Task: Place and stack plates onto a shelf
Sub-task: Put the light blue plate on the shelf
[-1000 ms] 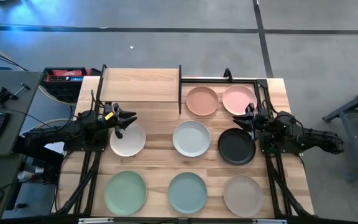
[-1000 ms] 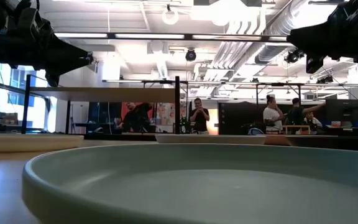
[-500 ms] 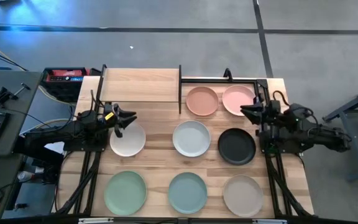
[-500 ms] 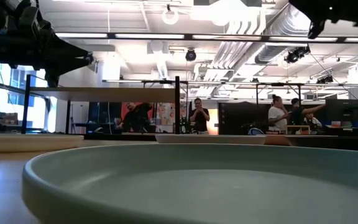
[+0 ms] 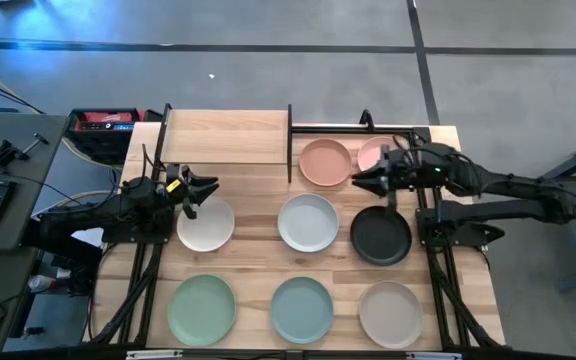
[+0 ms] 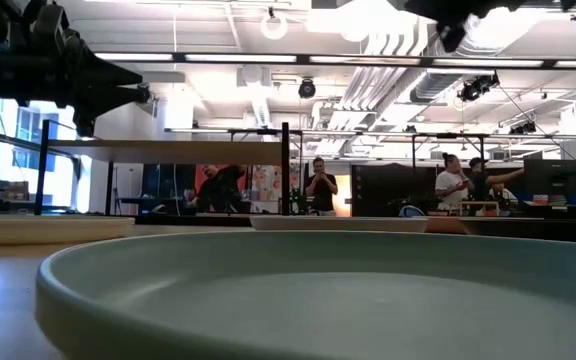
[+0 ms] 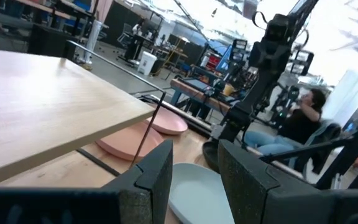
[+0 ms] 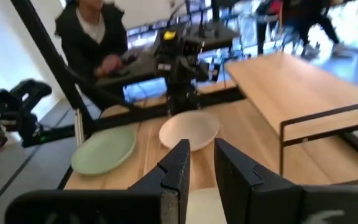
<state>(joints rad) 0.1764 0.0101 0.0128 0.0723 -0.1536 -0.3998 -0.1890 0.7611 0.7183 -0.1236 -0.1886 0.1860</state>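
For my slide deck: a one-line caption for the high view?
Eight plates on the table, shelf bare, right end effector above the salmon plate.

Matte plates (image 5: 308, 222) on pale wood table (image 5: 258, 245), black-metal-framed wooden shelf (image 5: 228, 137)

Overhead camera looking straight down on the whole bench (image 5: 258, 235), low camera at bench height behind a teal plate (image 6: 318, 300), wrist cameras facing each other, sharing the shelf (image 7: 36, 106).
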